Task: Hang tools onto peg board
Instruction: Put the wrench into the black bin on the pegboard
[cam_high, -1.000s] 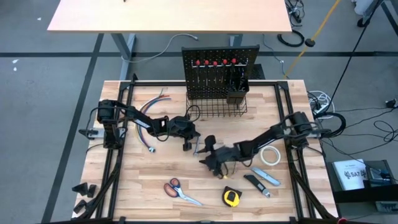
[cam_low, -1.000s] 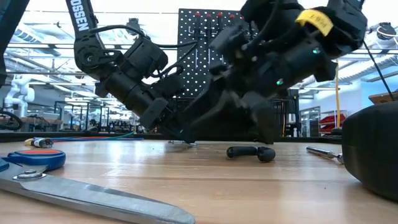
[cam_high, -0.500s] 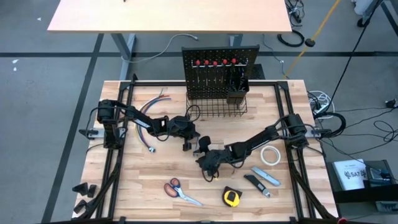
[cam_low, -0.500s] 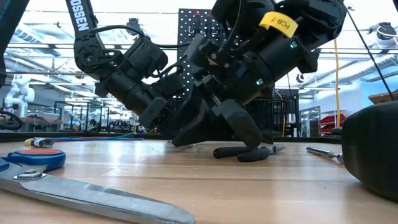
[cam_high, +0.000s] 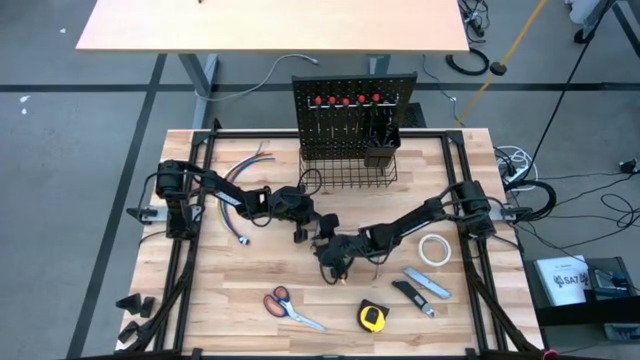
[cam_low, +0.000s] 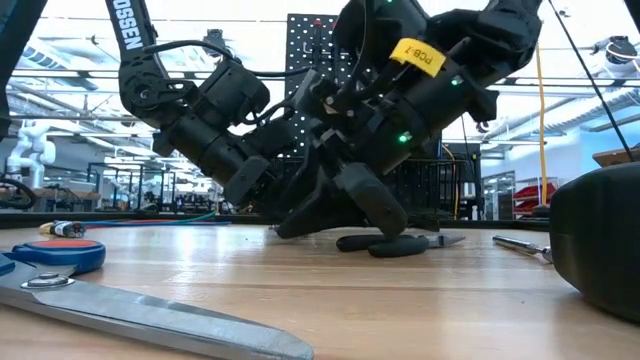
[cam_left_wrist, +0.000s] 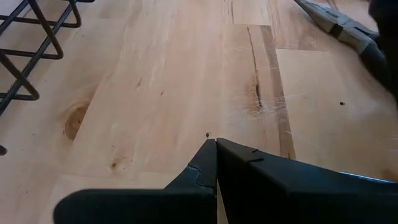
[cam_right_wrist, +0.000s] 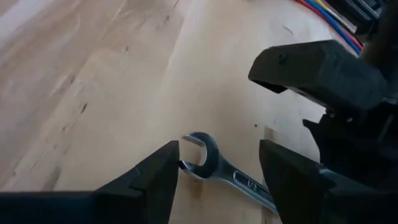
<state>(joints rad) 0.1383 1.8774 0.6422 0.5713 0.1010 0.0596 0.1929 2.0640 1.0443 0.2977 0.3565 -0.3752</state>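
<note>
The right gripper (cam_right_wrist: 214, 180) has swept toward the desk's middle, and its spread fingers now straddle the open-end wrench (cam_right_wrist: 217, 167), lying flat, ungripped. The left gripper (cam_left_wrist: 216, 146) waits alongside, fingers closed, empty. A grasp looks imminent.

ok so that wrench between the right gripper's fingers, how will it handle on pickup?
The wrench looks like solid polished metal: probably rigid, and slick under the open right gripper. It lies flat on the table, so the fingers may struggle to get under it. Unlikely to roll.
</note>
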